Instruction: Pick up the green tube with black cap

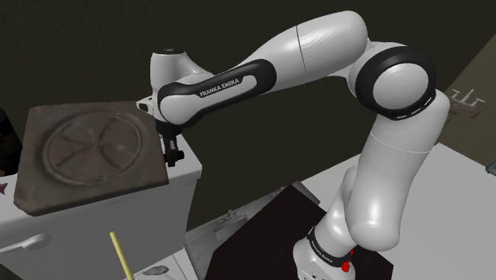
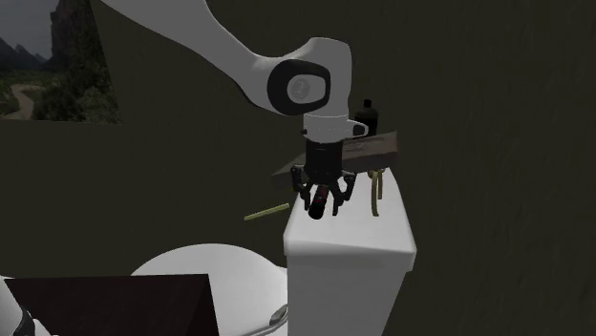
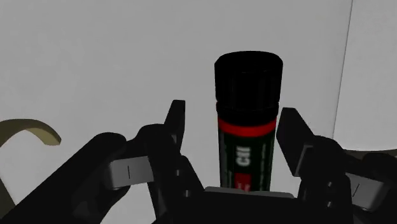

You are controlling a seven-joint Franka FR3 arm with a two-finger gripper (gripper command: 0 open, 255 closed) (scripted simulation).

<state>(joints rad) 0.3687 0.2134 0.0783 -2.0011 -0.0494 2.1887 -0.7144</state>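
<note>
The tube (image 3: 247,127) has a dark green body, a red band and a ribbed black cap. It lies on the white cabinet top (image 3: 114,57), between the fingers of my gripper (image 3: 234,137). The gripper is open: the left finger (image 3: 178,127) stands clear of the tube, while the right finger (image 3: 291,137) sits right beside it. From the second exterior view, the gripper (image 2: 325,202) points down over the white cabinet (image 2: 349,239) with the tube (image 2: 319,202) in its jaws. In the shoulder view the gripper (image 1: 169,151) hangs at the cabinet's corner (image 1: 184,169).
A dark slab with a round relief (image 1: 87,155) lies on the cabinet beside the gripper. A dark bottle (image 2: 367,115) stands behind it. An olive hook (image 2: 375,191) lies on the top, and a yellowish stick (image 2: 267,212) juts out beside the cabinet. A dark mat (image 1: 270,231) lies below.
</note>
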